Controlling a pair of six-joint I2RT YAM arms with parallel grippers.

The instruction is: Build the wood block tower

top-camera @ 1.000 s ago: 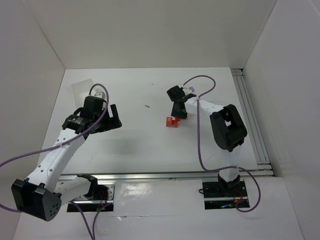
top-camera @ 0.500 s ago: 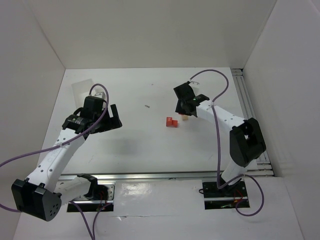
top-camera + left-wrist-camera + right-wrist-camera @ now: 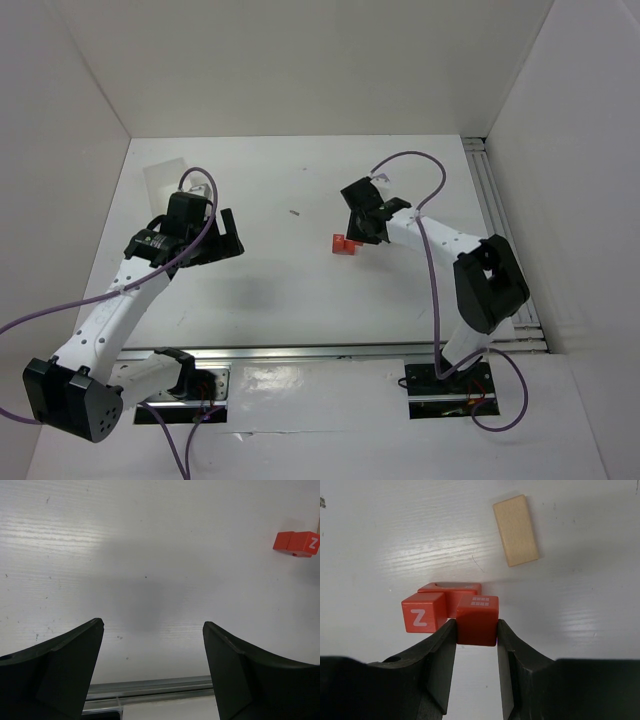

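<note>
In the right wrist view my right gripper (image 3: 476,630) is shut on a red-orange cube (image 3: 477,611) with a white grid mark. This cube sits close beside a red-orange cube marked Z (image 3: 422,614). A lower red-orange block (image 3: 451,590) lies just behind both. A pale tan block (image 3: 515,530) lies flat farther back. From above, the red-orange blocks (image 3: 343,244) show mid-table, with the right gripper (image 3: 362,232) at their right edge. My left gripper (image 3: 225,236) hangs open over bare table to the left. Its wrist view has the red blocks (image 3: 296,543) far right.
A translucent white plastic box (image 3: 168,176) sits at the back left of the table. A tiny dark speck (image 3: 295,212) lies between the two grippers. White walls enclose the table, and a metal rail (image 3: 505,240) runs along its right side.
The right arm swung out to the right, uncovering the tan block from above, then came back toward the red blocks and now covers it. The left arm has not moved.
</note>
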